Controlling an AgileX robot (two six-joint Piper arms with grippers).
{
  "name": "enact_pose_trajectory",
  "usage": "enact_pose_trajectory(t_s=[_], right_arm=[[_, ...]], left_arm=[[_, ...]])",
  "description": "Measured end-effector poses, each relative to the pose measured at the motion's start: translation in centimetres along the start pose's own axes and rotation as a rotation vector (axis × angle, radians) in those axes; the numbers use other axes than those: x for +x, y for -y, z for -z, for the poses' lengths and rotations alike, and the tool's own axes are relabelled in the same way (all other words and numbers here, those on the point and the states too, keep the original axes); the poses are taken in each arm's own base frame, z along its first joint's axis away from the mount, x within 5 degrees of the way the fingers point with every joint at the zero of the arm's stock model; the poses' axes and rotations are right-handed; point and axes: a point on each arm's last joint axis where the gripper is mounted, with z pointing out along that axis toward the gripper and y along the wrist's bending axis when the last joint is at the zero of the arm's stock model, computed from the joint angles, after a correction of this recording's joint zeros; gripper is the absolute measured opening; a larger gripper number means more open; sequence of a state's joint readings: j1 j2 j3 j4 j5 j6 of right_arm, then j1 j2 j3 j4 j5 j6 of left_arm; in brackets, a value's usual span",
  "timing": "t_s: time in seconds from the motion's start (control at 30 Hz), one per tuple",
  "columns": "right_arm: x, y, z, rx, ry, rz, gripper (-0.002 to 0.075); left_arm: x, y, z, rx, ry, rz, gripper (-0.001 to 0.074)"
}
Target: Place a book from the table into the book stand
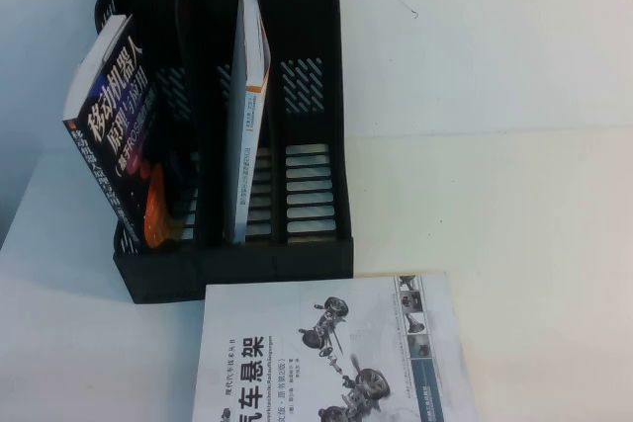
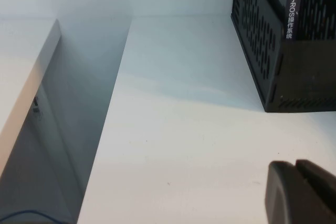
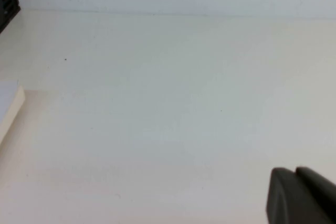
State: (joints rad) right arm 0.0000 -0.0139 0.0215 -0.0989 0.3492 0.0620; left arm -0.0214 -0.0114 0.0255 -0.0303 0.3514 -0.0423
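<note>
Left end effector point(image 2: 300, 192): fingers together, holding nothing, low over bare surface point(image 2: 184, 129) beside the book stand point(image 1: 232, 116). Right end effector point(image 3: 299, 195): likewise closed and empty, over open surface. The book point(image 1: 331, 353) lies flat, touching the stand's front wall. Risk: a flat cover offers no grip edge; pushing may ram it into the stand. The right compartment is free; two others hold books. Room is ample on the right.

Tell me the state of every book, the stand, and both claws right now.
Book stand: upright, right slot empty.
Dark book: left slot, leaning.
White book: middle slot, upright.
Car book: flat on table, before stand.
Left claw: shut, above table.
Right claw: shut, above table.
</note>
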Motion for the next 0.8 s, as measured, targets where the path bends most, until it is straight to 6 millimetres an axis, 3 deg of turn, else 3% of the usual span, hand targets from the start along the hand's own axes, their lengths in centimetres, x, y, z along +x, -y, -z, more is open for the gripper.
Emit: enact_pose_trajectory(t_s=[0.5,0.8], right_arm=[[0.0,0.0,0.0,0.0,0.0,0.0,0.0008],[-0.3,-0.1,0.0,-0.009,0.043,-0.016,0.0008]], left_arm=[[-0.1,0.0,0.0,0.001,0.016,0.0,-0.0003],[-2.2,0.1,0.3,0.01,0.245,0.0,-0.0003]])
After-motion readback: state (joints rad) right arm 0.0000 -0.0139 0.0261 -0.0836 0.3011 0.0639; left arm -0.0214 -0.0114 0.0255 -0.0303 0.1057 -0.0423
